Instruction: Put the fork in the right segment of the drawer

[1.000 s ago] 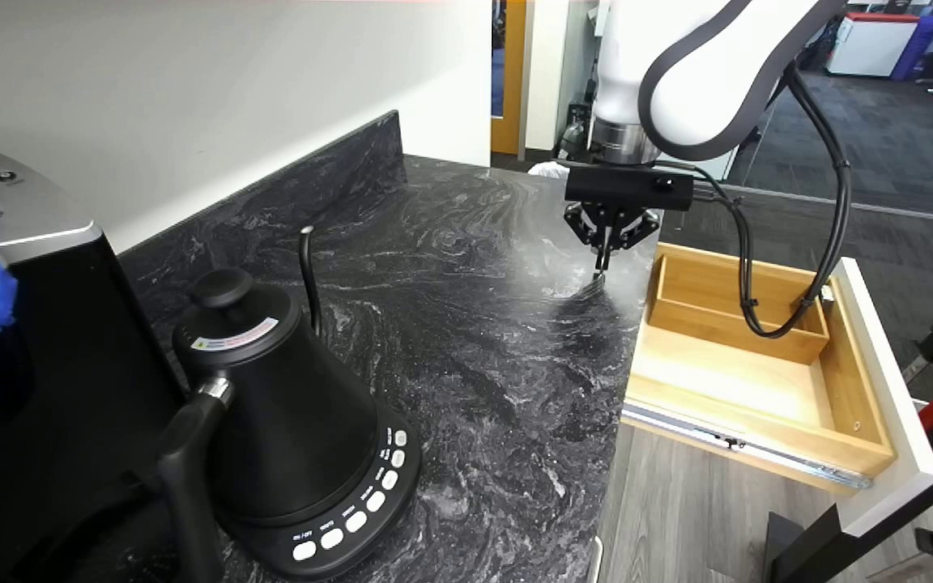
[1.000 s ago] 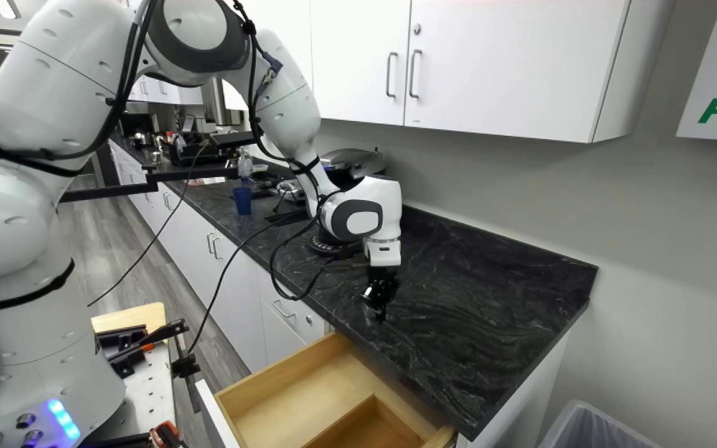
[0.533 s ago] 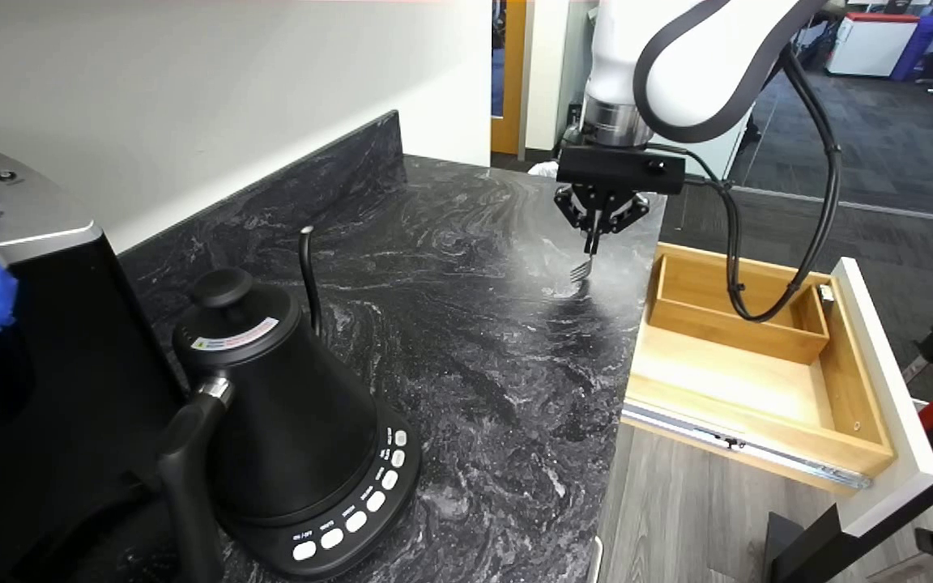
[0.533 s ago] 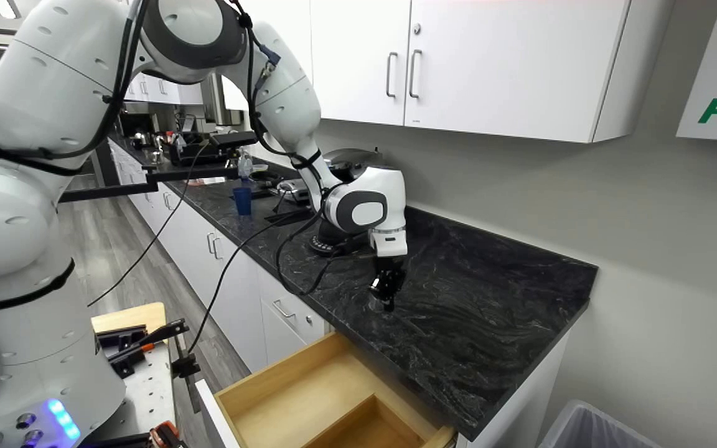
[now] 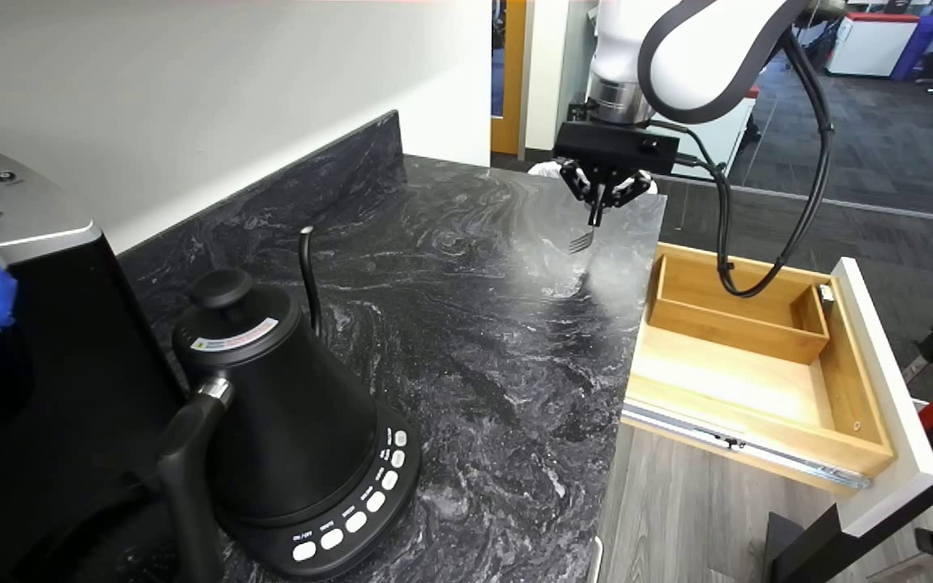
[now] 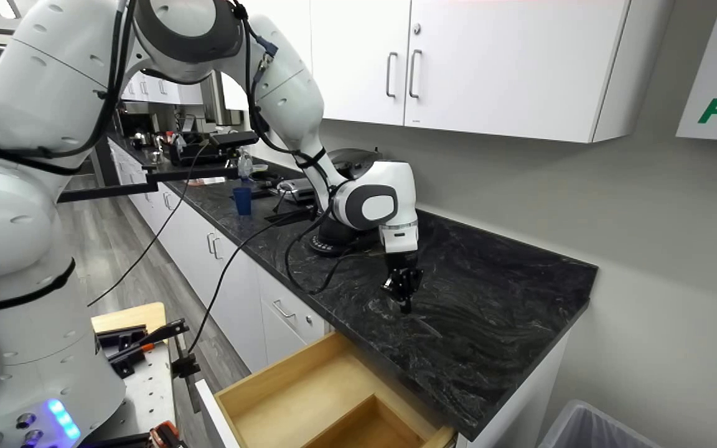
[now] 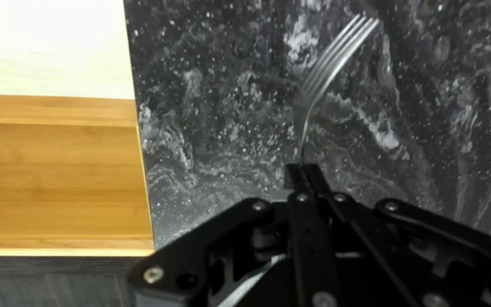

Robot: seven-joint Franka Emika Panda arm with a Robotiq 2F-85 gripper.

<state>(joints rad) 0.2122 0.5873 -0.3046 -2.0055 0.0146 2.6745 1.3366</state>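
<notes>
The fork (image 7: 316, 88) has just come up off the counter (image 5: 483, 364). A second ago its prongs (image 7: 342, 49) were right down by the dark stone; now there is air under them. The gripper (image 7: 303, 169) has its jaws pressed in on the handle (image 7: 304, 140), so it is pinching the fork. In the wrist view the prongs poke out toward 1 o'clock, on a slant.

The gripper has also gone a little toward the counter's far end, so it is not over the drawer (image 5: 746, 376) yet. In an exterior view, the drawer lies at 4 o'clock from the fork, and it is pulled out.

So the picking-up part looks done, and the carrying part comes next. I think the right spot is the narrow box (image 7: 58, 179), since it would be on your right if you stood at the white front (image 5: 888, 385) and faced the counter. That is my guess. In the wrist view this box is at 9 o'clock from the gripper, and the wide part (image 7: 53, 47) is at 10 o'clock.

The fork should go sideways next, then down. It may need a turn to lie flat, or its prongs could bump the box's wall.
</notes>
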